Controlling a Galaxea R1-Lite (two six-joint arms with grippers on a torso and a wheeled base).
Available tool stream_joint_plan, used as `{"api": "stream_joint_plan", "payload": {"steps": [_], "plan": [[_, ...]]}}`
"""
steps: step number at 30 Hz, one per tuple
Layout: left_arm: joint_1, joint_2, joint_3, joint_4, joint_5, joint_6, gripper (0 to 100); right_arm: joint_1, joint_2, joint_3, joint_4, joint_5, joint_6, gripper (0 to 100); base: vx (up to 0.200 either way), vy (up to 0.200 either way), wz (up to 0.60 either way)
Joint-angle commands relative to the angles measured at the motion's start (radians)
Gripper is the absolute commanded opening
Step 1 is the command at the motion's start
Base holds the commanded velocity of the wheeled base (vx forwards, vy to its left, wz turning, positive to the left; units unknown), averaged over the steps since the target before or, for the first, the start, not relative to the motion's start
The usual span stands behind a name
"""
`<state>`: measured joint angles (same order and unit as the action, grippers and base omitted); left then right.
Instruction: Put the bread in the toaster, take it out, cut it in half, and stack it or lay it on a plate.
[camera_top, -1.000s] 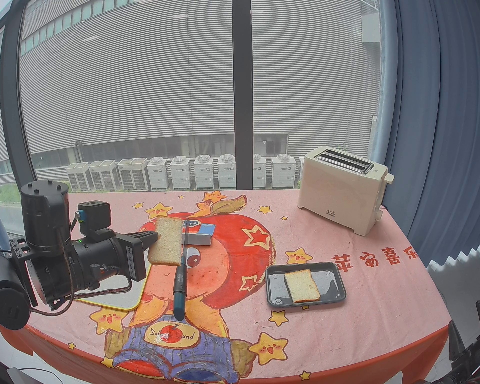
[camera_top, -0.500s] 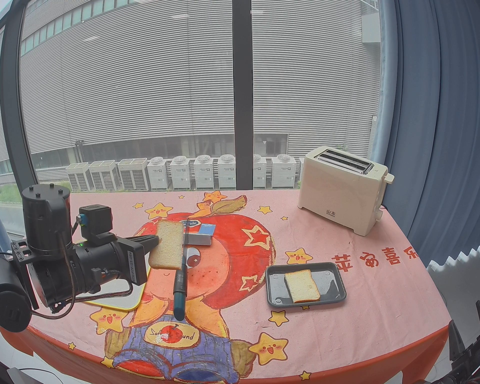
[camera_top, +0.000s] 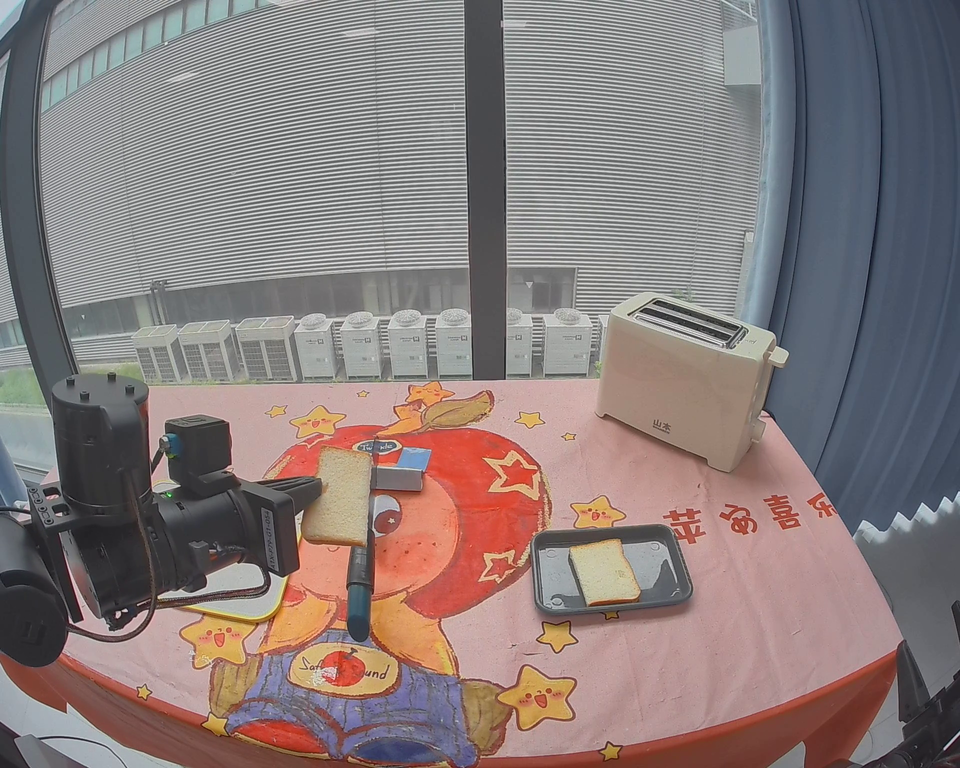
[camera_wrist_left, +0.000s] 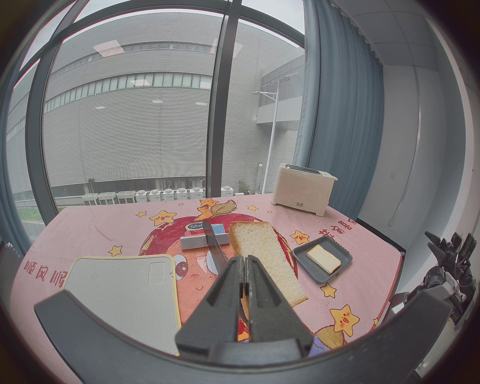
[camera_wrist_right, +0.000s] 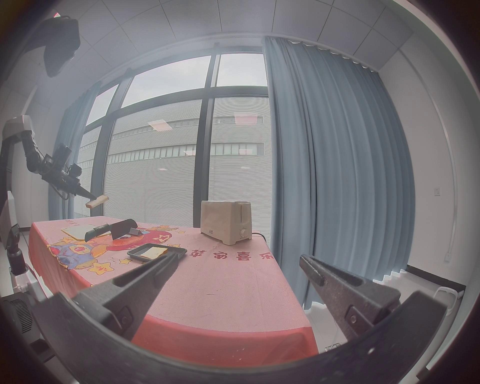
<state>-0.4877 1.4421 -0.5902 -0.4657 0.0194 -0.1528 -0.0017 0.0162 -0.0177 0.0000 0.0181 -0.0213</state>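
Window-side table draped in a pink and orange cartoon-printed cloth, with a grey ribbed building behind the glass and a blue curtain on the robot's right.

Left gripper – clenched on one edge of a half slice of pale, brown-crusted bread. The slice is held clear of the cloth with its broad face turned upward, slightly tilted. The left wrist view shows the black fingers pressed together at the slice's near edge.

Below the held slice lies a knife with a blue-green handle. Its blade runs toward the window and rests on a small grey and blue block. A pale rectangular cutting board with a yellow rim lies flat on the robot's left, just beside the knife and partly under the left arm.

A dark grey rectangular tray sits on the right half of the table, well apart from the held slice. On it lies a half piece of bread, flat. A cream two-slot toaster stands upright at the far right corner, near the curtain; its slots appear empty.

Right gripper – released, its two dark fingers spread wide with nothing between them, low and off the table's right end.
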Motion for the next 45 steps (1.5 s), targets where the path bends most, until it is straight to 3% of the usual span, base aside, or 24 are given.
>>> {"api": "stream_joint_plan", "payload": {"steps": [1,14,23,45], "plan": [[0.000,0.004,0.000,-0.001,0.001,-0.001,0,-0.001,-0.015,0.018,-0.002,0.000,0.001,100,0.000,0.000,0.00],[-0.003,0.006,0.000,-0.001,-0.002,0.002,0,0.000,-0.013,0.018,-0.003,0.002,0.004,100,0.000,0.000,0.00],[-0.058,0.007,0.000,-0.001,-0.007,0.001,0,0.000,-0.015,0.018,-0.003,0.002,0.004,100,0.000,0.000,0.00],[-0.066,0.035,-0.007,-0.004,-0.007,-0.001,0,0.000,-0.013,0.018,-0.003,0.002,0.004,100,0.000,0.000,0.00]]}}
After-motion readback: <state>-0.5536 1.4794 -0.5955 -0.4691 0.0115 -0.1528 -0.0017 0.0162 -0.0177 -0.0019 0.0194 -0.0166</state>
